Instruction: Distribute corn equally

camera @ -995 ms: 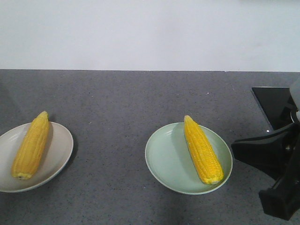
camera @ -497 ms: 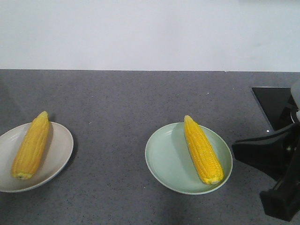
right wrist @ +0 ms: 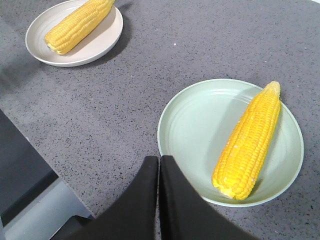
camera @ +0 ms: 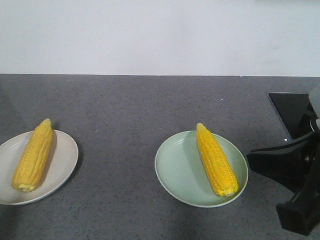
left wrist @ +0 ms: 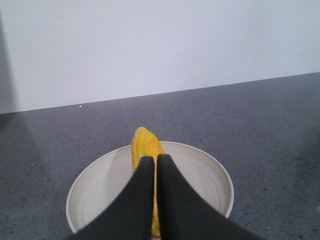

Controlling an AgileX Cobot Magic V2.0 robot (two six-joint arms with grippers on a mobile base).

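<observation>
Nothing has shifted since earlier: one corn cob (camera: 33,155) per plate. Both arms' fingers (left wrist: 152,200) are pressed together, empty, each cob pointing lengthwise away from them.

The countertop (camera: 130,105) looks like speckled grey stone — matt, finely grainy. The cream plate (camera: 62,165) at lower left and the pale green plate (camera: 175,172) right of centre have a smooth, softly satin finish. Both corn cobs (camera: 33,156) (camera: 216,160) are waxy and bumpy with kernel rows. The gripper fingers (right wrist: 172,200) look like smooth matt black plastic.
</observation>
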